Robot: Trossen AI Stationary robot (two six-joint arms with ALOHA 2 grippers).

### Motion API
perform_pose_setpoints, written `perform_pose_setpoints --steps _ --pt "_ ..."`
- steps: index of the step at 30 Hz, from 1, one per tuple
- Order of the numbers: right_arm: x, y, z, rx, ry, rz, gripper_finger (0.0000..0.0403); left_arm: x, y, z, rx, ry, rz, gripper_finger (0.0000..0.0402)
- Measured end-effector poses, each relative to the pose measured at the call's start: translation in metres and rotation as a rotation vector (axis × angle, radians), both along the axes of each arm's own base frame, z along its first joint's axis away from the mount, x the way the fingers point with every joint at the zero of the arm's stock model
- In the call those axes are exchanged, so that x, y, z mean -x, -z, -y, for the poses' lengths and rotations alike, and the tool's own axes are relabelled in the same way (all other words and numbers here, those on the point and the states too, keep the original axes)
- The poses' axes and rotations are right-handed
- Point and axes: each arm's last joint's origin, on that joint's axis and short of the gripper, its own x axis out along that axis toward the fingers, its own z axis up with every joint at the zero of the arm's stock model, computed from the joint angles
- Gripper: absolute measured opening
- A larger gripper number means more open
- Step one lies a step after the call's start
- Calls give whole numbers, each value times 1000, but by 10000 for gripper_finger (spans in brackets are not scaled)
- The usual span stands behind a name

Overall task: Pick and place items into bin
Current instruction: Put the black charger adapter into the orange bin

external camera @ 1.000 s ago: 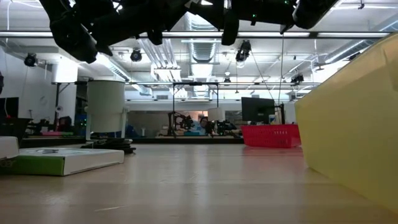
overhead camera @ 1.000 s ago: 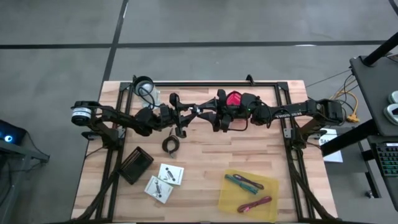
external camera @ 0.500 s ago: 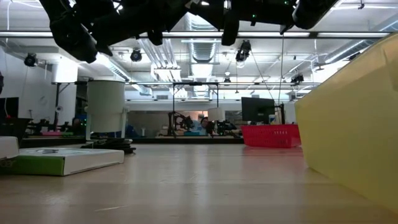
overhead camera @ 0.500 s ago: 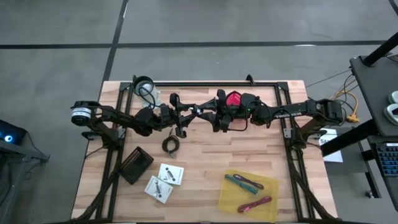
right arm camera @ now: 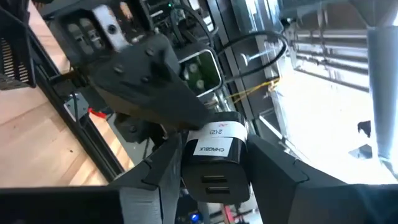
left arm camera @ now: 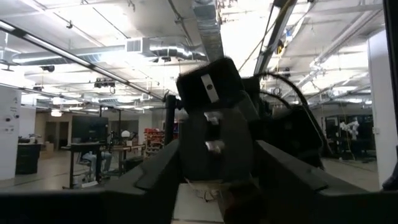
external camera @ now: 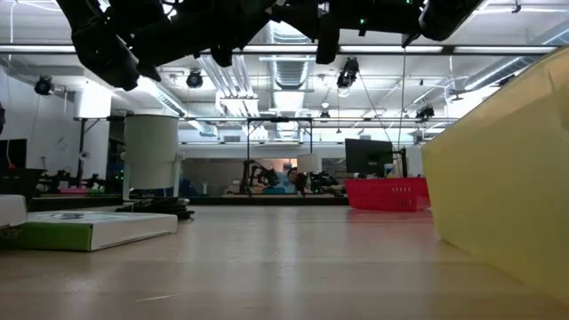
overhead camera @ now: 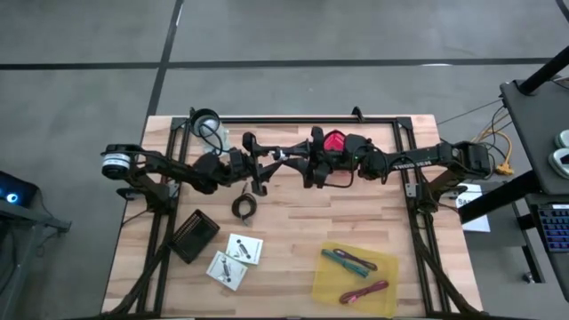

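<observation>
From above: left claw [overhead camera: 260, 169] and right claw [overhead camera: 313, 169] tip to tip above the middle of the bench [overhead camera: 293, 222], near its far edge. No telling there what sits between them.

Only in the right wrist view: right claw clamped on a black plastic charger block with a white label [right arm camera: 214, 168], one finger on each side. In the left wrist view, a dark block close ahead; cannot tell the left claw's state.

Also from above: a yellow flat bin [overhead camera: 324, 284] by the near right corner, holding a teal pen-like stick [overhead camera: 338, 259], a maroon pen-like stick [overhead camera: 363, 263] and a purplish-red pen-like stick [overhead camera: 364, 291]. Outside it, toward the near left corner, a black cable coil [overhead camera: 244, 207] and two white square boxes [overhead camera: 244, 248], touching at a corner.

At bench height: a white-and-green flat box at the left, the bin's yellow wall at the right and the arms overhead.
</observation>
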Motion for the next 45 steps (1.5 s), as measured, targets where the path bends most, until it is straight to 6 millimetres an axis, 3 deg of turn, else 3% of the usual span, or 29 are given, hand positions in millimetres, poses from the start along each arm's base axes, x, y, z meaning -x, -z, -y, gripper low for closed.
perform_pose_setpoints --steps 4,8,19,30,39,45 --pt "1 -1 2 -30 55 12 135 1 2 0 0 -8 -6 240" --pt "2 -3 5 -34 113 20 133 2 5 -1 10 -27 -18 261" --pt "7 -5 26 -91 239 40 132 4 15 -2 41 -74 -75 266" --pt "15 7 53 -162 526 -41 133 3 31 -2 58 -96 -208 267" --pt "40 14 88 -379 670 -129 132 12 43 -3 83 -150 -253 267" --pt "62 26 98 -524 743 -187 132 18 48 -3 86 -156 -269 267"
